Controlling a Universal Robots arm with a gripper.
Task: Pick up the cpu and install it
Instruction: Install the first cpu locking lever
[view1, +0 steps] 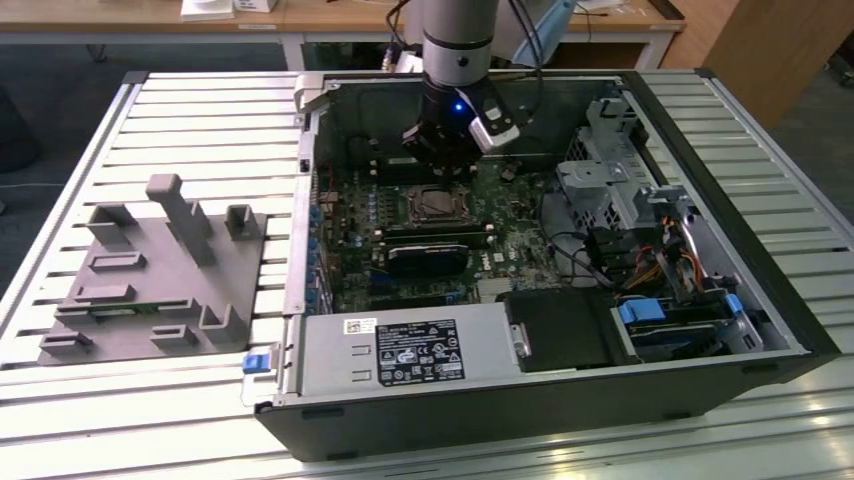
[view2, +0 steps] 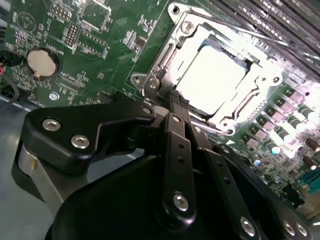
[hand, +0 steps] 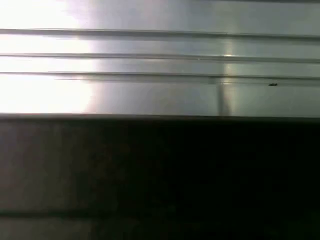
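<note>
The cpu (view2: 212, 75), a flat square chip with a bright silvery lid, lies inside the metal frame of the motherboard socket (view2: 172, 62). In the exterior view the socket (view1: 434, 204) sits near the middle of the open computer case (view1: 694, 130), with the arm right behind it. My gripper (view1: 442, 168) hangs just above the socket's far edge. In the second wrist view my gripper (view2: 178, 100) has its two black fingers pressed together, shut, with nothing seen between them. Their tips sit at the socket frame's corner, beside the chip and not on it.
A grey fixture block (view1: 147, 270) stands on the slatted table at the exterior view's left. Inside the case are a black rectangular block (view1: 434, 258) in front of the socket, a power supply (view1: 400, 350), a drive cage (view1: 607, 180) and cables (view1: 654, 265). A coin battery (view2: 42, 61) sits on the board.
</note>
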